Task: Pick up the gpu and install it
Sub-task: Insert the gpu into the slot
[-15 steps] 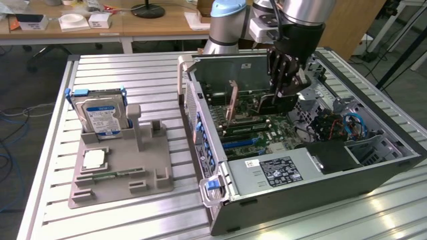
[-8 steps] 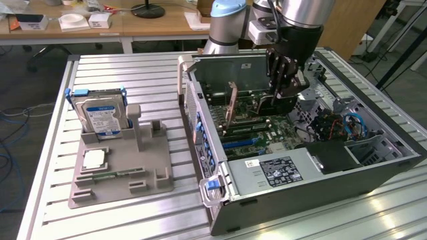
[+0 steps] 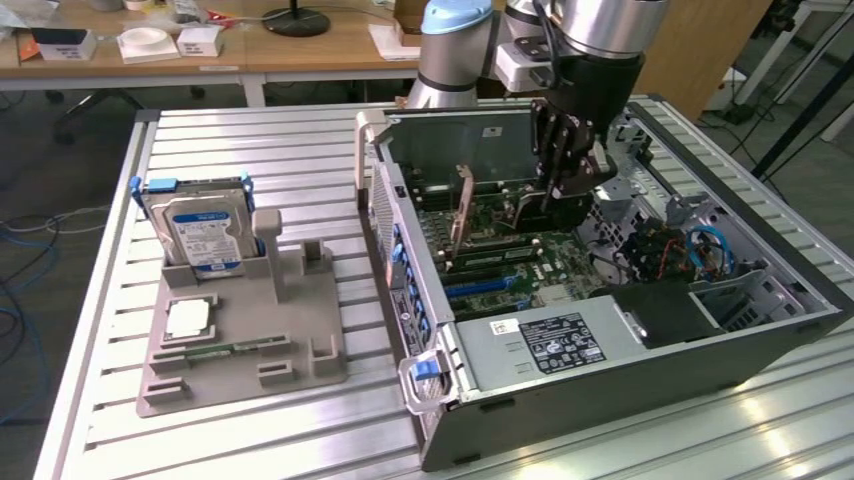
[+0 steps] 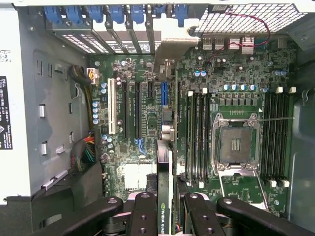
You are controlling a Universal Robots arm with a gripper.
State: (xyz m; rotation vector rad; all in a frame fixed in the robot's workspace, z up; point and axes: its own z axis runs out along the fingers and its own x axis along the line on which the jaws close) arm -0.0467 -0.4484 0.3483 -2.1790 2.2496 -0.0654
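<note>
Not much to read in this one. Best bit was the edge of the gpu [image 4: 163, 212]: white "NVIDIA" ran along the board, then what looked like "QUAD", cut off after that. A black label strip [image 4: 4, 113] at the case wall seemed to say "DELL" sideways, but its fine print was too small to read. In the exterior view, the black label [image 3: 561, 340] on the power supply [image 3: 497, 364] and the blue-white sticker [image 3: 203, 238] on the hard drive [image 3: 163, 212] had print too, none of it legible.
</note>
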